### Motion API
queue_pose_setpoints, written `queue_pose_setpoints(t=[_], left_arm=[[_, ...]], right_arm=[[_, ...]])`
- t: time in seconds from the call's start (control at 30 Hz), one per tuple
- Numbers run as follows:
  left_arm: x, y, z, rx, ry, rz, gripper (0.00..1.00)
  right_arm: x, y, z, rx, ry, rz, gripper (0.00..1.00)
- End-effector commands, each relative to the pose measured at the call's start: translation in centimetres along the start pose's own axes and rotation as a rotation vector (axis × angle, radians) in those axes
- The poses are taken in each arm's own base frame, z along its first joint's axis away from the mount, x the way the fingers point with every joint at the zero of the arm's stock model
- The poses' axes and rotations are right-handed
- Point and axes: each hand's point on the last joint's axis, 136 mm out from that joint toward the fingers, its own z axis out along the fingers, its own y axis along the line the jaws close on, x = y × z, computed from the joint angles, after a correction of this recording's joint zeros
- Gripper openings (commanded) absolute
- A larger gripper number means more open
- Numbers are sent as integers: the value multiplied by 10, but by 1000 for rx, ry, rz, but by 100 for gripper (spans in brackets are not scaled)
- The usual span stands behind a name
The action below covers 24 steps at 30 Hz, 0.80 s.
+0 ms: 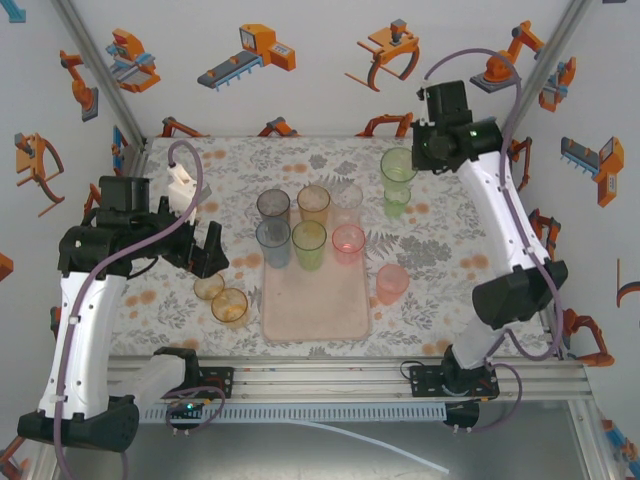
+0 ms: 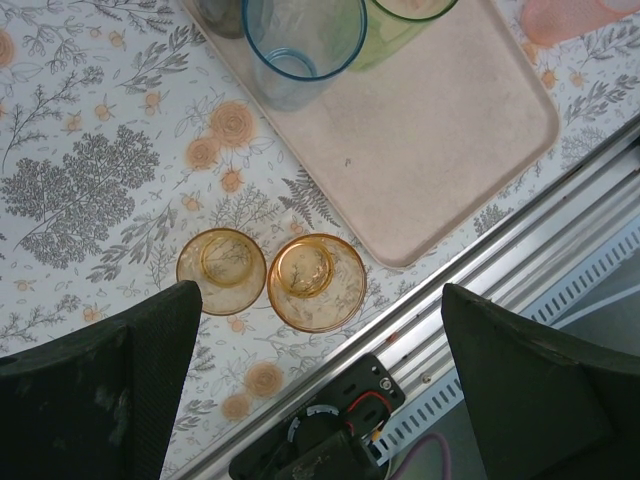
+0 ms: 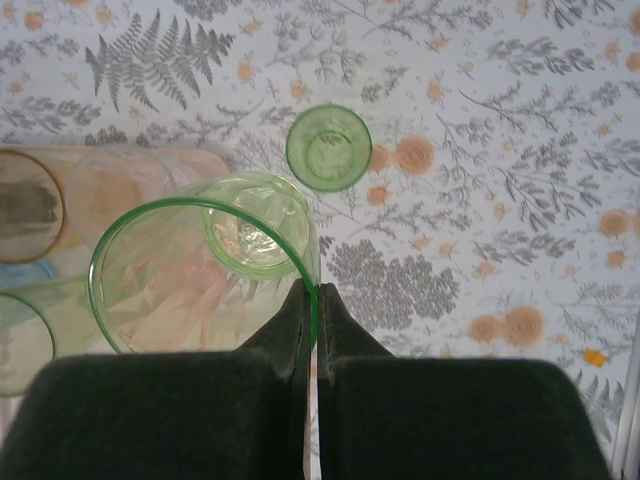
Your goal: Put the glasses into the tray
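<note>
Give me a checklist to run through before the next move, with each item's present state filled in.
1. Grip: right gripper shut on green glass rim, ok.
2. Room on tray: near half bare, ok.
3. Readiness: left gripper open, ok.
4. Posture: amber glasses upright, ok.
5. Finger gap between them: almost none, not ok.
6. Height of held glass over tray rim: cannot tell.

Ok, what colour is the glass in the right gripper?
Translucent green; the glass shows best in the right wrist view, pinched by the right gripper.
</note>
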Motion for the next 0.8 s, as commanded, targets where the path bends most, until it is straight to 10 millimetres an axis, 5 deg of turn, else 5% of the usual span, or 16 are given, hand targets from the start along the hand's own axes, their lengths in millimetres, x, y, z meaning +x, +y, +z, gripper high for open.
queue_pose_setpoints(t=[0.0, 0.33, 0.77], left_arm=[[1, 2, 5, 7, 3, -22, 97], [-4, 6, 9, 4, -4, -25, 97], [-4, 9, 11, -11, -9, -24, 97]], right_arm=[[9, -9, -29, 19, -32, -6, 0], [50, 3, -70, -18, -19, -28, 0], [77, 63, -104, -74, -47, -135, 0]])
